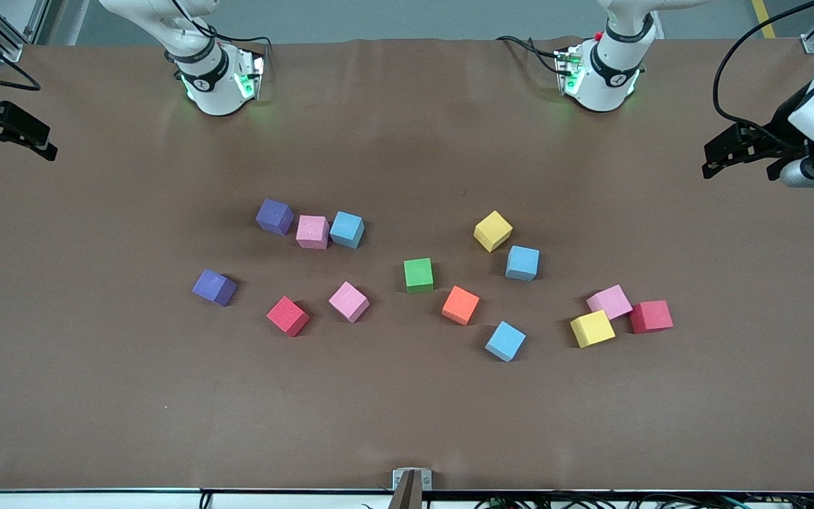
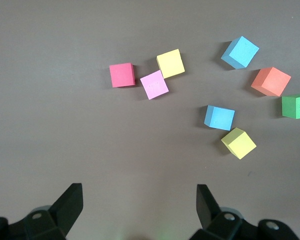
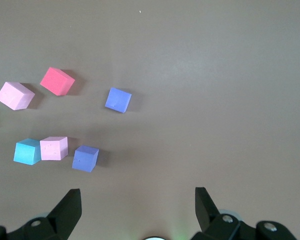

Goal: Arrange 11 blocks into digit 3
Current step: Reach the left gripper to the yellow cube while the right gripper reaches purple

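Foam blocks lie scattered mid-table. A purple (image 1: 274, 216), pink (image 1: 312, 232) and light blue block (image 1: 347, 230) form a row. Closer to the camera are a purple (image 1: 214, 287), pink (image 1: 348, 302), green (image 1: 418, 275) and orange block (image 1: 460, 305). Toward the left arm's end lie a yellow (image 1: 492, 231), blue (image 1: 522, 263), blue (image 1: 505, 341), pink (image 1: 610, 302) and yellow block (image 1: 592, 329). My left gripper (image 1: 721, 159) (image 2: 138, 200) is open and empty, high over its table end. My right gripper (image 1: 29, 138) (image 3: 138, 202) is open and empty over the other end.
Two red cubes: one (image 1: 287, 316) beside the nearer pink block, one (image 1: 651, 317) close to the pink and yellow pair. The brown table (image 1: 407, 424) has bare room along its front and toward both ends. A small camera mount (image 1: 411, 481) sits at the front edge.
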{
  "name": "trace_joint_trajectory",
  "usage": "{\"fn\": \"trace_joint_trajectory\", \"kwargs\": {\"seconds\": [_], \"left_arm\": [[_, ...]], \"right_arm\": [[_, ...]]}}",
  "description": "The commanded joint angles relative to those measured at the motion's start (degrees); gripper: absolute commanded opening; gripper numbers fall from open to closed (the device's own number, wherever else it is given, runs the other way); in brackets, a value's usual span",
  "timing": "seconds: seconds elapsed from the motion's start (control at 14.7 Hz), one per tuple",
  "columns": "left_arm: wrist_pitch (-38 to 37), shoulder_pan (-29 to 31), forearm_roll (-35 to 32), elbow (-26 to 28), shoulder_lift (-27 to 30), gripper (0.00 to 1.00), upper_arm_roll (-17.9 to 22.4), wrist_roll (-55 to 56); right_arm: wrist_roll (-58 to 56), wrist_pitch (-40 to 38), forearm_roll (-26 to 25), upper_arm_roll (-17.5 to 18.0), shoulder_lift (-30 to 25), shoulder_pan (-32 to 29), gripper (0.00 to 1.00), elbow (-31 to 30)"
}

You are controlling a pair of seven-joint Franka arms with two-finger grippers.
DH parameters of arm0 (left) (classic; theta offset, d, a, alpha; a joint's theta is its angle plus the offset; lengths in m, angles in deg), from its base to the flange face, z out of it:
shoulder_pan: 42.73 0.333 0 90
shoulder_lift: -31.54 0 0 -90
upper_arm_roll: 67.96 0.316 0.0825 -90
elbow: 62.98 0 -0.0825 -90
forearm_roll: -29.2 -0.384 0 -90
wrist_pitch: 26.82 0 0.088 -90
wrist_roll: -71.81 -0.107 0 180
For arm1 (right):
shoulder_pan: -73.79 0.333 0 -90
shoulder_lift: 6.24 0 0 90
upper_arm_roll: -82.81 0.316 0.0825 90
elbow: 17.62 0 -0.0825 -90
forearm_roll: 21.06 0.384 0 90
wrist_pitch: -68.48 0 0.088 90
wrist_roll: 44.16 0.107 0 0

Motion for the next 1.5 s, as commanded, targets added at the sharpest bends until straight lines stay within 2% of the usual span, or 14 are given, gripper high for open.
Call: {"fn": "trace_joint_trajectory", "kwargs": {"seconds": [0.0, 0.34, 0.54, 0.95, 1.22, 1.36, 1.43], "left_arm": [[-1.2, 0.3, -0.1, -0.4, 0.7, 1.00, -0.2, 0.8], [-0.9, 0.2, -0.2, -1.0, -0.8, 1.00, -0.2, 1.5], [-0.6, -0.9, -0.1, -4.8, -7.0, 1.00, -0.4, 2.9], [6.5, -11.6, 0.4, -4.3, -15.1, 1.00, -1.5, 17.9], [15.3, -19.5, -0.2, -3.2, -20.7, 1.00, -1.4, 30.3], [18.2, -20.8, -0.4, -0.2, -22.1, 1.00, -1.4, 34.7], [21.3, -22.1, -0.9, 3.6, -22.0, 1.00, -1.4, 37.6]], "right_arm": [[-0.5, 1.6, 0.9, 0.1, -1.7, -0.1, 1.00, -1.7], [-3.5, 3.0, 0.9, 0.1, -1.5, 0.0, 1.00, -1.7], [-3.3, 2.2, 0.9, 0.1, -1.5, -0.2, 1.00, -1.8], [-2.9, 0.2, 2.7, -0.1, -1.5, -0.4, 1.00, -2.0], [-3.0, -0.1, 2.7, -0.1, -1.5, -0.5, 1.00, -1.8], [-3.0, -1.3, 2.7, -0.1, -1.4, -0.5, 1.00, -1.7], [-2.9, -1.4, 2.6, -0.1, -1.2, -0.5, 1.00, -1.5]]}}
